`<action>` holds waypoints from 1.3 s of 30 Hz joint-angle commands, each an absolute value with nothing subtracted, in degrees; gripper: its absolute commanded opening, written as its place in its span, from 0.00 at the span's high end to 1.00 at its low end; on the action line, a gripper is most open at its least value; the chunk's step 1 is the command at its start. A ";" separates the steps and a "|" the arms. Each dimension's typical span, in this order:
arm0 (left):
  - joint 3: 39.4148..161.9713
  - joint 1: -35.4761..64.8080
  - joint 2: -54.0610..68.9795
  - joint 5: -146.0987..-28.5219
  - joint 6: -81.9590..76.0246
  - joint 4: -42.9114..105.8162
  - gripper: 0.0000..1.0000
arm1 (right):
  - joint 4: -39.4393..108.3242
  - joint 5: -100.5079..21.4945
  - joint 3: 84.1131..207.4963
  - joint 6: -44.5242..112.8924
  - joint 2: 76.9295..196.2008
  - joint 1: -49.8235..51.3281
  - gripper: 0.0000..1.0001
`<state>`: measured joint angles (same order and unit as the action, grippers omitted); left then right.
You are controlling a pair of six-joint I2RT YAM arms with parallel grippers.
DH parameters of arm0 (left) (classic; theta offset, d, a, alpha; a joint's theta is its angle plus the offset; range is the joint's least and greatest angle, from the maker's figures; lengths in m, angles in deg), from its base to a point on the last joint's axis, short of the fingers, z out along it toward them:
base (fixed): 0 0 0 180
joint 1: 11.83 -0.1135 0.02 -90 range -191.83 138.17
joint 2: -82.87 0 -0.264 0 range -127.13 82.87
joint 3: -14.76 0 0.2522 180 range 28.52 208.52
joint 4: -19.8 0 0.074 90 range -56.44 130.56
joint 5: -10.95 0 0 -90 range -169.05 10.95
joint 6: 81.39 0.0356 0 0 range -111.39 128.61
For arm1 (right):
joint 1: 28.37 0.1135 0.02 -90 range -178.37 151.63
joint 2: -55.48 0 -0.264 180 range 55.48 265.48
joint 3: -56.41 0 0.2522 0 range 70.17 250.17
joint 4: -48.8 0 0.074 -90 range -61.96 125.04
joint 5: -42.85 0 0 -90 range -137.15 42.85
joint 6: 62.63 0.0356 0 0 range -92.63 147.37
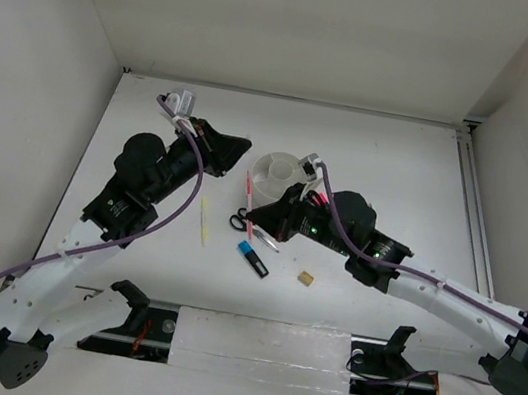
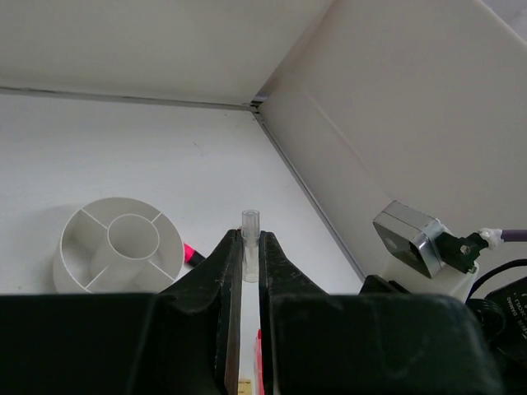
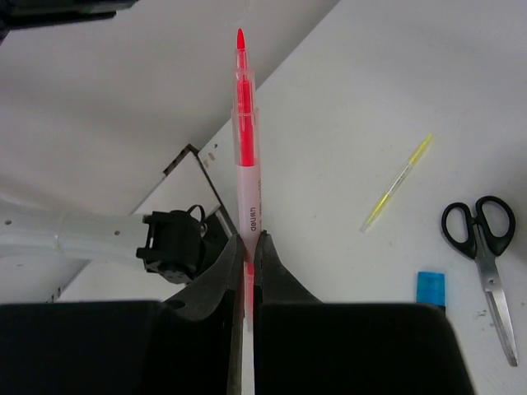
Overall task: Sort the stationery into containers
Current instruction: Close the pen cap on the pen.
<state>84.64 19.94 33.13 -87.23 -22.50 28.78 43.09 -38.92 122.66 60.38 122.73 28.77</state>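
Note:
My right gripper (image 3: 247, 247) is shut on the thin red pen (image 3: 244, 156), which sticks out past the fingertips with its tip bare. From above, the pen (image 1: 249, 200) lies beside the white divided tub (image 1: 276, 174), with the right gripper (image 1: 264, 226) just to its right. My left gripper (image 2: 250, 247) is shut on a small clear cap (image 2: 250, 239); in the top view the left gripper (image 1: 240, 145) is left of the tub (image 2: 119, 245). On the table lie the scissors (image 3: 484, 245), the yellow pen (image 3: 397, 183), the blue highlighter (image 1: 254, 259) and a tan eraser (image 1: 306, 279).
A pink highlighter end (image 2: 191, 253) shows beside the tub's right wall. The booth's white walls meet at the back right corner (image 2: 257, 103). A metal rail (image 1: 473, 222) runs along the table's right side.

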 commanded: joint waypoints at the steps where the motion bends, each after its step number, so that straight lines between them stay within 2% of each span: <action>1: 83.89 19.89 34.44 -89.24 -23.56 24.06 1.00 | 48.30 -41.00 126.33 60.77 123.77 29.46 1.00; 39: 82.84 19.89 34.44 -87.05 -24.08 23.54 1.00 | 49.36 -43.02 128.79 62.44 125.97 27.79 1.00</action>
